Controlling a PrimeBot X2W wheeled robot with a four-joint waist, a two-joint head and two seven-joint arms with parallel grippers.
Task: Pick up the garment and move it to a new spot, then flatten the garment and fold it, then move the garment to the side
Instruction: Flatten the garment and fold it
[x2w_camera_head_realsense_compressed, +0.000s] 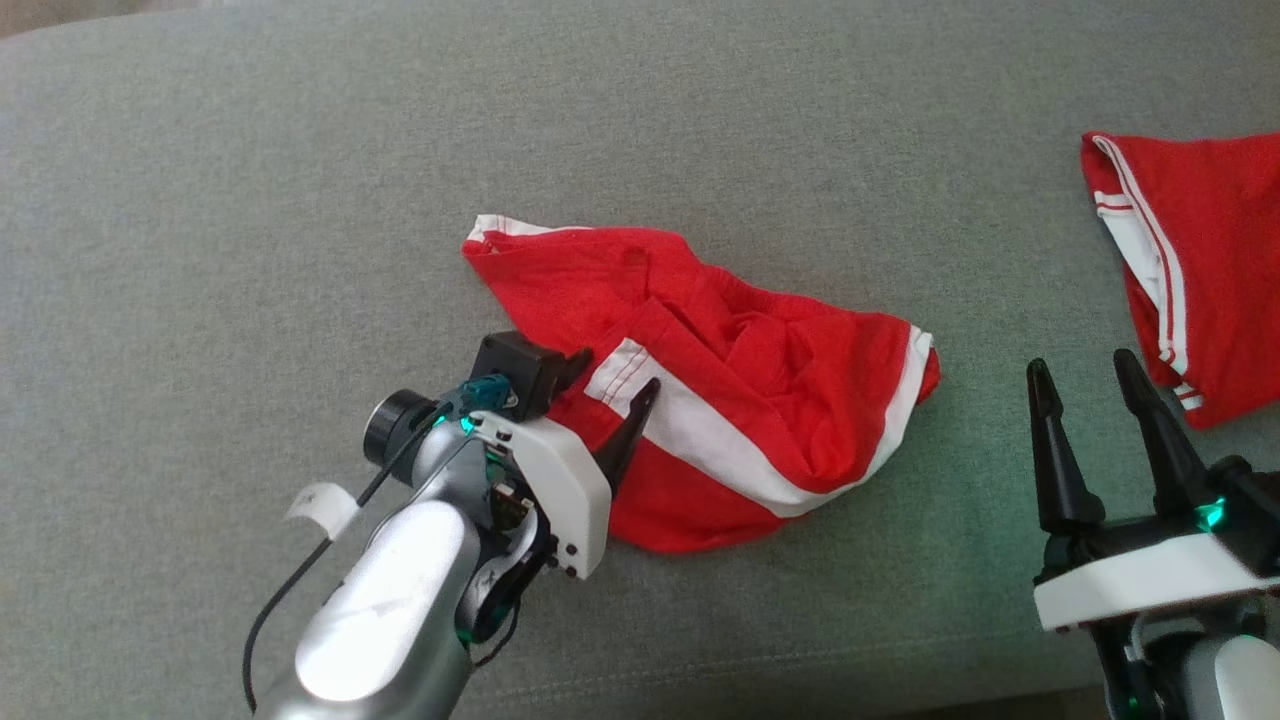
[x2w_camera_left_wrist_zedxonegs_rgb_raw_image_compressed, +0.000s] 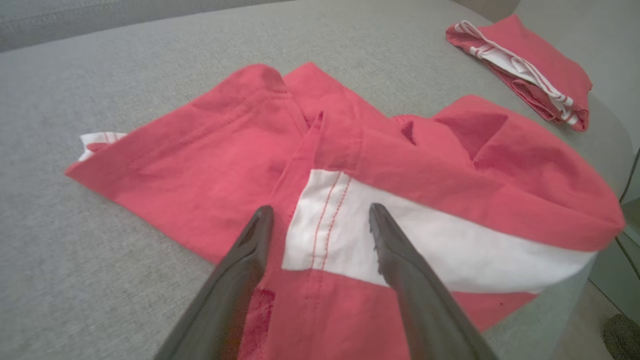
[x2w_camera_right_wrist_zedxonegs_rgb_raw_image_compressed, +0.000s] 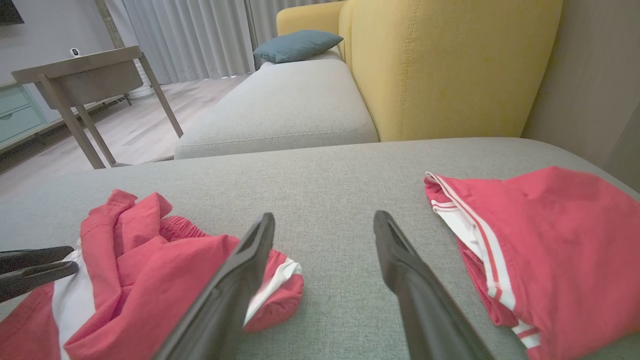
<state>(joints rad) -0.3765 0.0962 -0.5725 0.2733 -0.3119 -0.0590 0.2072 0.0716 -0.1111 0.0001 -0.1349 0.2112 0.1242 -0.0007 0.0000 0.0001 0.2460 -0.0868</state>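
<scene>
Item one: a crumpled red cloth garment with a broad white band (x2w_camera_head_realsense_compressed: 720, 390), lying in a heap at the centre of my head view on the grey woven seat cushion (x2w_camera_head_realsense_compressed: 300, 200). Item two: the left gripper (x2w_camera_head_realsense_compressed: 618, 372), lower left of centre, over the garment's left edge. In its wrist view the fingers are spread wide to either side of the end of the white band and grip nothing; I cannot tell whether the tips touch the cloth. Item three: the right gripper (x2w_camera_head_realsense_compressed: 1080, 362), lower right, fingers wide apart and empty over bare cushion, between the two pieces of cloth. Item four: a second red garment with white stripes (x2w_camera_head_realsense_compressed: 1200, 260), folded, at the right edge. Beyond, in the right wrist view: a yellow upholstered backrest (x2w_camera_right_wrist_zedxonegs_rgb_raw_image_compressed: 450, 65), a blue pillow (x2w_camera_right_wrist_zedxonegs_rgb_raw_image_compressed: 297, 44), and a wooden side table (x2w_camera_right_wrist_zedxonegs_rgb_raw_image_compressed: 80, 75) at upper left.
</scene>
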